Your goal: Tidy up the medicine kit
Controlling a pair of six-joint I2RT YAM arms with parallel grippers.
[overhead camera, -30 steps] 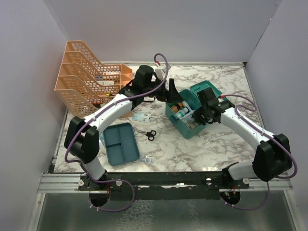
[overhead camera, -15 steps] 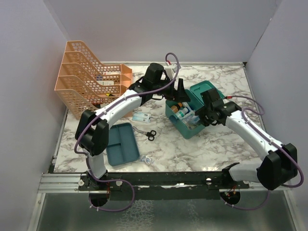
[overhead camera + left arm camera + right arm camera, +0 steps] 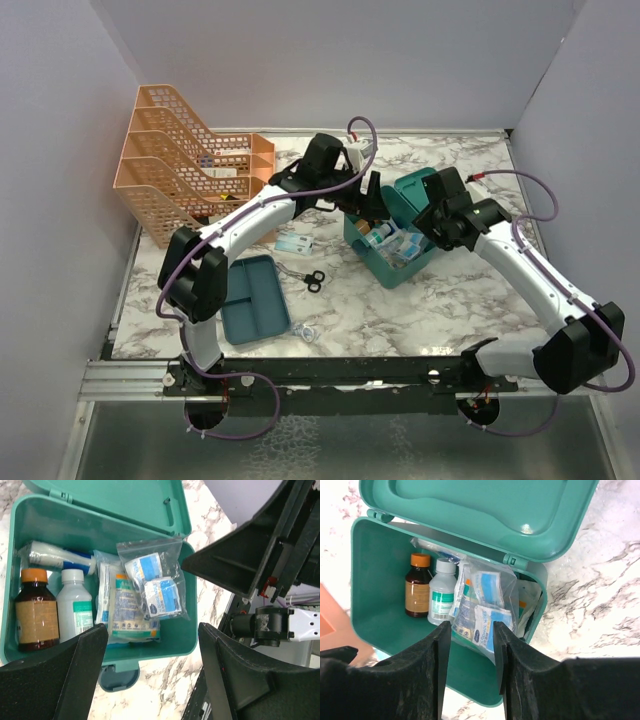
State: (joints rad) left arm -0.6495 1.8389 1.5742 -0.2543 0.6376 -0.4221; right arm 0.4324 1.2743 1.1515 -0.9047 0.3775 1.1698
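On the top external view, the medicine kit (image 3: 385, 268) is seen standing on the marble table (image 3: 450, 295), right of the middle, with its lid (image 3: 418, 188) turned up at the far side. The left gripper (image 3: 372, 205) is held over the kit's left far edge, and the right gripper (image 3: 428, 232) over its right side. An orange mesh rack (image 3: 180, 170) is placed at the far left. A flat teal tray (image 3: 255, 298) and scissors (image 3: 310, 279) are laid near the left arm.

On the left wrist view, a brown bottle (image 3: 34, 611), a white bottle (image 3: 74, 611) and a clear bag (image 3: 152, 587) of blue-white packets are seen inside the kit. The jaws are spread wide and nothing is held.

On the right wrist view, the jaws are parted less widely above the bag. Nothing is clamped between them.
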